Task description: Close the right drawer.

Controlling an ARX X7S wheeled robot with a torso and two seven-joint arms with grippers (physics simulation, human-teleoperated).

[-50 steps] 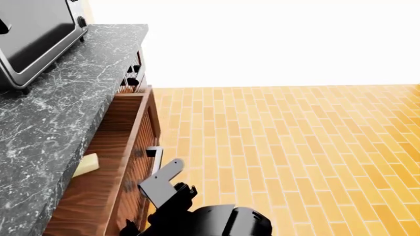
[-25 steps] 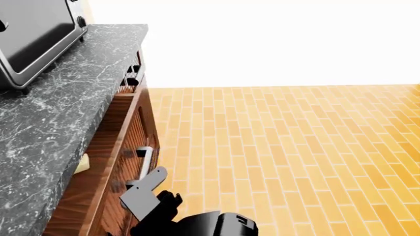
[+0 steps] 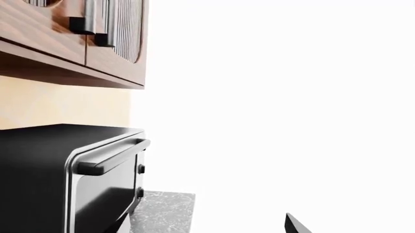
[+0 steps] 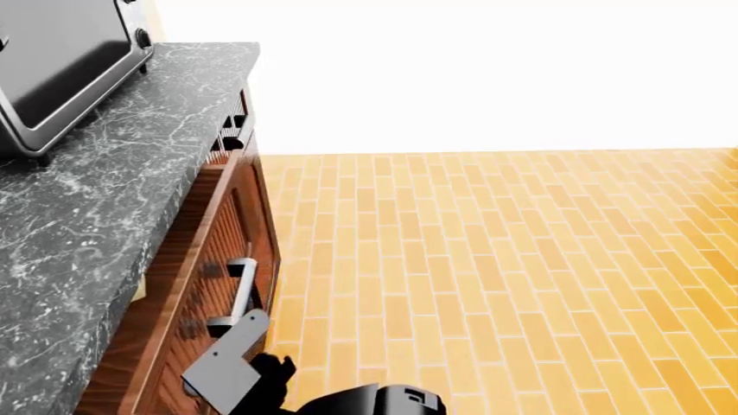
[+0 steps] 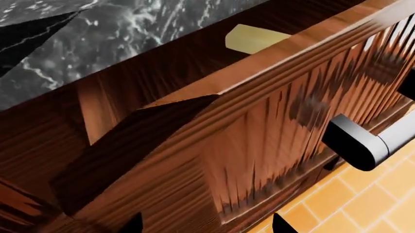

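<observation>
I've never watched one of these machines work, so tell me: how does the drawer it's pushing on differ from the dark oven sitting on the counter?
The right drawer is reddish-brown ribbed wood; the oven is black with a silvery frame. The drawer sits under the marble countertop and stands partly open, with something pale visible inside; the oven stands on top with its door shut. The right gripper is at the drawer's front; nothing touches the oven. Both have a horizontal bar handle.

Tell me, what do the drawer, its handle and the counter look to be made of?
The drawer looks like wood: brown grain runs along its planks, and the front is ribbed and slightly glossy. Its handle seems to be metal, a pale smooth bar on dark end mounts. The counter looks like polished stone, perhaps marble: dark grey with white veins. It is a render, so these are only looks.
</observation>
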